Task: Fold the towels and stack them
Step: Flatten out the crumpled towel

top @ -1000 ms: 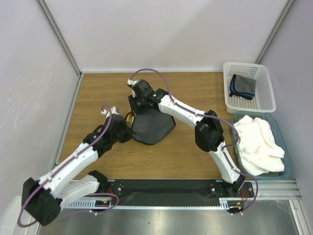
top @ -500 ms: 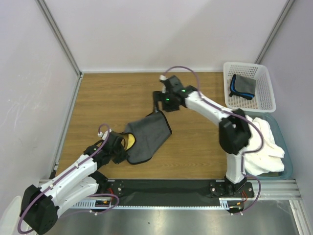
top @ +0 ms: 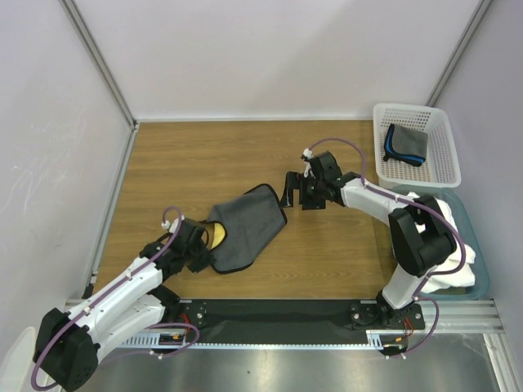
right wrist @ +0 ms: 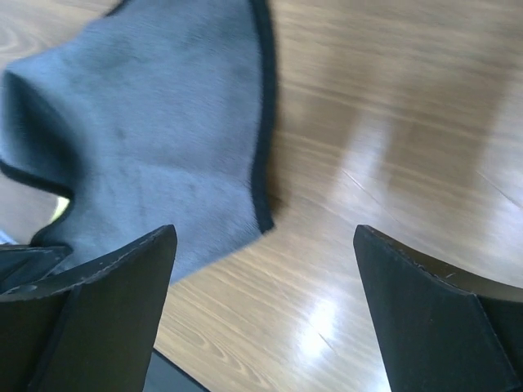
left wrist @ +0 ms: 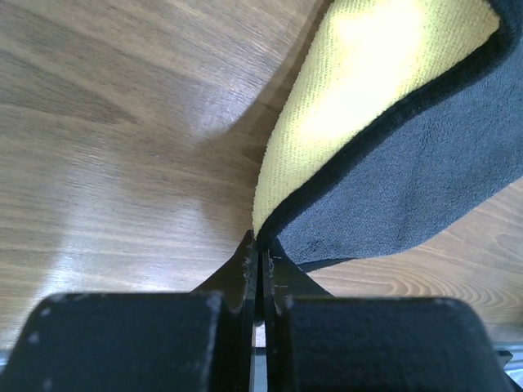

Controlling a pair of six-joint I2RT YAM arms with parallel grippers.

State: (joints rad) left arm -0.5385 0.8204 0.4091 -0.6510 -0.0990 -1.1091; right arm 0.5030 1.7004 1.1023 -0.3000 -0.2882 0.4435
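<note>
— Black left pincer: condition?
— Pressed together, pinching the near left edge of the yellow towel. Yellow side shows at the pinch. The grey face with dark edging is turned up, and the rest of the cloth lies on the desk, running far and right towards the middle.
— Right pincer?
— Spread wide, holding nothing. It hangs over bare wood just right of that towel's far corner, apart from the cloth.
— Other items?
— Dark grey towel, blue-edged and folded, lies in the white basket at the far right. White towel, crumpled, fills the blue-grey bin just near of the basket.
</note>
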